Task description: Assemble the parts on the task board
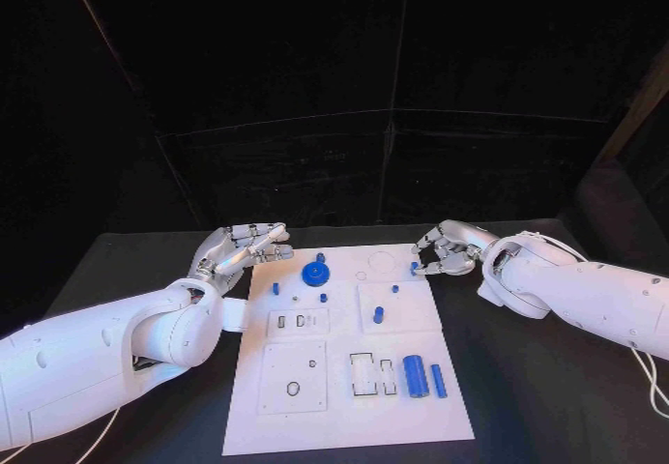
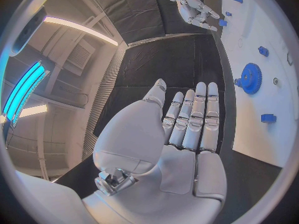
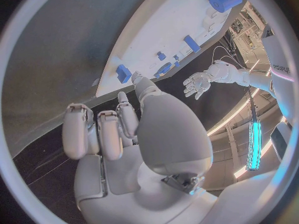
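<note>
The white task board [image 1: 334, 425] lies in the middle of the black table. On its far part stand a blue gear [image 1: 316, 275] and a few small blue pegs [image 1: 378, 314]. A thick blue cylinder [image 1: 414, 373] and a thinner one [image 1: 438, 380] lie near its right edge. My left hand [image 1: 248, 246] hovers off the board's far-left corner with fingers straight and nothing in it; the gear [image 2: 251, 78] is beside its fingertips. My right hand [image 1: 447, 249] sits at the far-right edge, fingers loosely curled and empty, its thumb close to a small blue piece [image 3: 123, 73] on the edge.
White sub-plates with slots and holes [image 1: 294, 375] cover the board's near-left half, and outlined recesses [image 1: 368, 375] lie beside the cylinders. Black table [image 1: 543, 387] runs on both sides of the board. My left forearm [image 1: 126, 348] lies along the board's left side.
</note>
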You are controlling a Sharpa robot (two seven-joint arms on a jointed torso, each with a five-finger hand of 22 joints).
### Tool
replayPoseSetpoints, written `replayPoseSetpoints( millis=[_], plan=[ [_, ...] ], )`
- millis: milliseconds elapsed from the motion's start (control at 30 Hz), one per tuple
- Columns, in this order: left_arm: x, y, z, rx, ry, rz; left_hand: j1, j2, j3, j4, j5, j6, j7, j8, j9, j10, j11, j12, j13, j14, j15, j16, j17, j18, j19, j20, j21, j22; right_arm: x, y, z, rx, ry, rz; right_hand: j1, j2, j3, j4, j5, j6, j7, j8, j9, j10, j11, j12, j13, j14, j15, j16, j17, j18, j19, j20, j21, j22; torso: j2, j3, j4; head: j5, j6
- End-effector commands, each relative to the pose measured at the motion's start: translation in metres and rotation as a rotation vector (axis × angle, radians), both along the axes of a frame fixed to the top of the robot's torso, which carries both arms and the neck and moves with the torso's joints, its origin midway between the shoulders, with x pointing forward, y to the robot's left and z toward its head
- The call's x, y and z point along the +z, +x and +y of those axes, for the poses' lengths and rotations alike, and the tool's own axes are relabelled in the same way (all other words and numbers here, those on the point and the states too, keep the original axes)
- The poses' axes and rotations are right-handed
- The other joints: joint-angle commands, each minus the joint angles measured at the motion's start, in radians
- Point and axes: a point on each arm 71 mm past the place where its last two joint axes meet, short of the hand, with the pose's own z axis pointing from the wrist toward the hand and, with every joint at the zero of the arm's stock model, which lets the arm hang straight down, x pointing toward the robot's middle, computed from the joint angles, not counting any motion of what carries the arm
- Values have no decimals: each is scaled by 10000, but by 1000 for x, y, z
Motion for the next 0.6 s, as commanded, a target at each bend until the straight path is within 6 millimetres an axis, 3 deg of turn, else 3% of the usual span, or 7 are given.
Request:
replayPoseSetpoints(
  millis=[33, 367, 533, 600],
  plan=[
    [1, 0, -1, -108, -87, -158, -12, -2, -5, -64, 6, 58, 80, -48, 0, 76, -27, -10, 3, 64, -20, -42, 10, 138, 75, 8, -52, -10, -4, -1, 2, 180, -34, 256, 89, 40, -18, -43, 54, 99, 15, 27, 14, -14, 13, -57, -6, 721, 0, 20, 1010, -134, 18, -39, -4, 2, 2, -4, 16, 27, -15],
    [0, -1, 0, -125, -91, -108, -35, 6, -8, -57, 0, 65, 79, -49, 0, 83, -29, -11, 2, 70, -22, -49, 12, 138, 82, 7, -59, -11, -10, -1, 0, 25, -133, 270, 113, 104, -21, -54, 90, 167, 10, 53, 23, 5, 7, -26, 28, 724, -1, 24, 1024, -138, 31, -39, 1, 20, -7, -12, 9, 56, -23],
    [-1, 0, -1, -124, -89, -99, -35, 6, -8, -57, 0, 65, 79, -49, 0, 83, -29, -11, 2, 70, -22, -49, 12, 138, 82, 7, -59, -11, -11, 1, -2, -107, -162, 230, 169, 253, 15, -75, 85, 248, 7, 76, 28, 24, 2, 0, 55, 729, -7, 30, 1043, -140, 41, -42, 4, 33, -8, -9, 1, 30, -29],
    [-1, 0, -1, -123, -86, -95, -35, 6, -8, -57, 0, 65, 79, -49, 0, 83, -29, -11, 2, 70, -22, -49, 12, 138, 82, 7, -59, -11, -11, 1, -2, -151, -168, 220, 212, 385, 55, -96, -70, 311, 7, 89, 28, 39, 0, 21, 78, 730, -9, 28, 1043, -143, 53, -46, 9, 49, -8, -11, 4, 52, -86]
  ],
)
